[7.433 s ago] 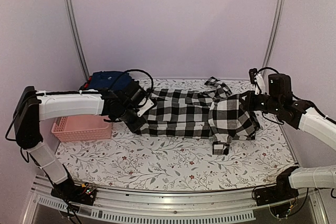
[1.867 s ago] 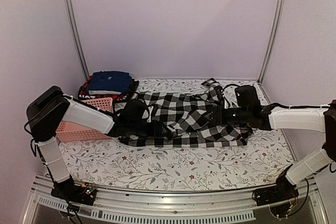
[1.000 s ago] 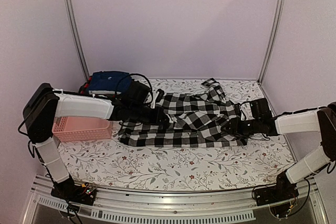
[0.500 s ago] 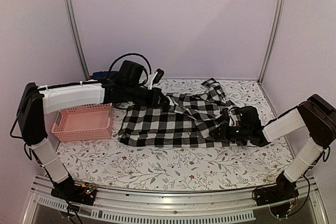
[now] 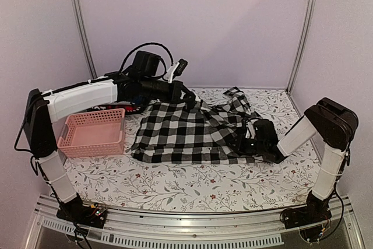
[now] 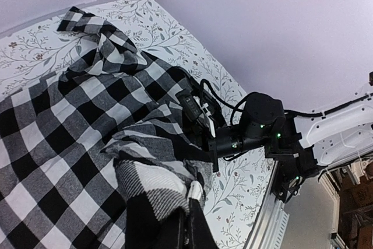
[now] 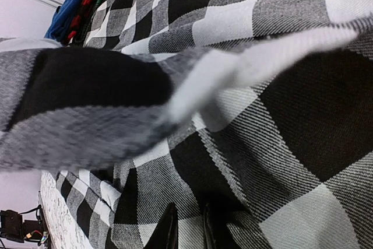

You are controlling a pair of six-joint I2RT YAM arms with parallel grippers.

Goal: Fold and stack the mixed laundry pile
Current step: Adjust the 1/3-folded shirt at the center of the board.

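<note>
Pink basket (image 5: 87, 147) sits on the left of the floral desk (image 5: 175, 185), just beside the checked shirt (image 5: 186, 135). The shirt lies spread across the middle of the desk. Navy trousers (image 7: 70, 10) sit on the red-and-black plaid piece (image 7: 87, 3) at the far left corner (the left arm hides most of that stack from the top camera). The left arm spans over the basket.

Left claw (image 5: 189, 97) is clamped tight on the end of the shirt's sleeve, lifted off the desk. Right claw (image 5: 243, 142) is low at the shirt's right side, jaws narrow with nothing pinched between them. A loose fold blurs part of the right wrist view.
</note>
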